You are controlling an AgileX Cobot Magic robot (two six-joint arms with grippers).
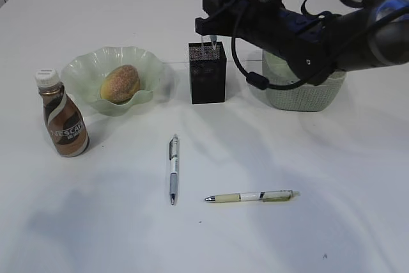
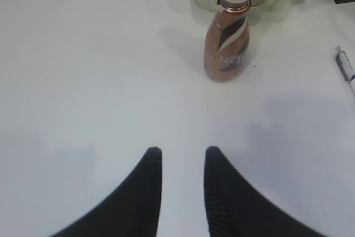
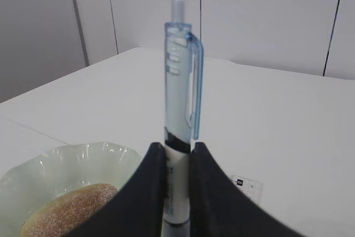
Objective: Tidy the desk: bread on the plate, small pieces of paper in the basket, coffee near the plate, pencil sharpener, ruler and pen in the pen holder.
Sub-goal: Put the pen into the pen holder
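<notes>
A: What is shown in the exterior view?
B: The bread [image 1: 120,83] is seated in the plate [image 1: 86,68]; the coffee [image 1: 62,116] is stood just beside it. The right gripper [image 1: 209,29] is positioned above the pen holder [image 1: 208,73], with the basket [image 1: 300,94] partly hidden behind the arm. Two pens [image 1: 173,169] [image 1: 252,196] are laid on the desk [image 1: 319,177].

A: And the left wrist view?
B: The left gripper [image 2: 182,162] is held slightly parted, nothing grasped. The coffee [image 2: 227,31] is seen upright ahead.

A: The right wrist view?
B: A blue pen [image 3: 180,109] is clamped upright between the right gripper's fingers [image 3: 148,187].
</notes>
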